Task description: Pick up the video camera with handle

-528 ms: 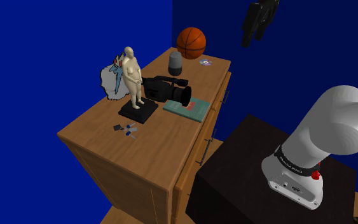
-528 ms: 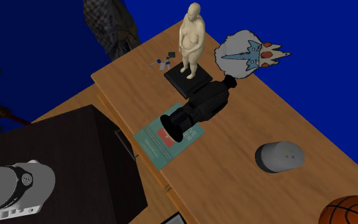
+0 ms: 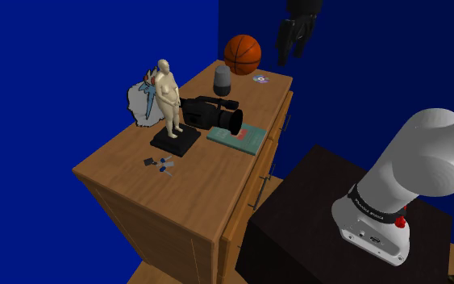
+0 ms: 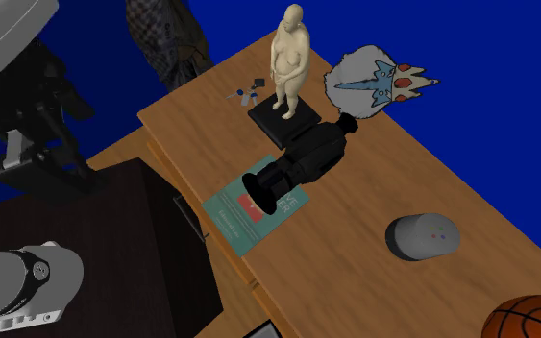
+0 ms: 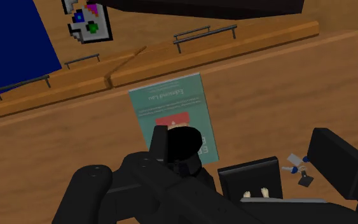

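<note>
The black video camera with a handle on top (image 3: 211, 114) stands upright on the brown wooden cabinet (image 3: 120, 173), a little above the middle of the shoulder view; its lens end reaches over the edge of a flat teal book with a red patch (image 3: 241, 139), and its rear end is just beside a cream human figurine on a black square base (image 3: 167, 101). In the second exterior view the video camera (image 4: 307, 161) is at the centre, and its lens points to the lower left, over the book (image 4: 244, 216).

The all-black two-finger gripper (image 3: 296, 32) hangs at the top edge of the shoulder view, right of the centre, high over the video camera; it holds nothing. In the wrist view one black finger (image 5: 337, 164) stands far away from the middle, so the fingers are spread apart (the other one is hard to separate from the black camera body under it).

At the far end of the cabinet, toward the top of the shoulder view, are an orange basketball (image 3: 242, 54), a grey rounded speaker (image 3: 222, 81) and a small shiny disc (image 3: 260, 79); a white and blue flat figure (image 3: 139, 103) stands left of the figurine; some small blue and grey pieces (image 3: 160, 164) lie nearer to the lower left. The white arm (image 3: 426, 173) rises from the dark box stand (image 3: 314, 218) at the lower right.
</note>
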{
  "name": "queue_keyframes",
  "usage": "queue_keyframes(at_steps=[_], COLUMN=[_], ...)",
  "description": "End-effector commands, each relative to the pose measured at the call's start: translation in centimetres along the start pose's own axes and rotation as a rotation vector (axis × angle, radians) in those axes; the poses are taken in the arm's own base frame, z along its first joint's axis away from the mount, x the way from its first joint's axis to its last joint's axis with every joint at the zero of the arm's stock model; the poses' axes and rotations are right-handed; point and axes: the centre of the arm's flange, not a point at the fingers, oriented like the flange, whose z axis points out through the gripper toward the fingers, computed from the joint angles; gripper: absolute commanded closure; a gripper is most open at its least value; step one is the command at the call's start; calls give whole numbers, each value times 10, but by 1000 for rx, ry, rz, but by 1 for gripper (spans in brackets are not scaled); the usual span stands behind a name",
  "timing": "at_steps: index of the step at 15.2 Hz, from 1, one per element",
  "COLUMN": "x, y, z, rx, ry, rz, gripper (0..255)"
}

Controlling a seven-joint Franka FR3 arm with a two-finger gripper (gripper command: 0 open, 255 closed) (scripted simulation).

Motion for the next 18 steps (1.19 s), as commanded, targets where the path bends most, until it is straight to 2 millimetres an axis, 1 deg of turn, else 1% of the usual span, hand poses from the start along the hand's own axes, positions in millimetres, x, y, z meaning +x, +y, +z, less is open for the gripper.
queue_keyframes(at_steps=[1, 9, 18], x=[24, 119, 224], y=[4, 8, 5], z=[15, 70, 136], rx=[-1, -3, -5], ry=[-9, -45, -85], rz=[-17, -81, -154], gripper=[0, 0, 0])
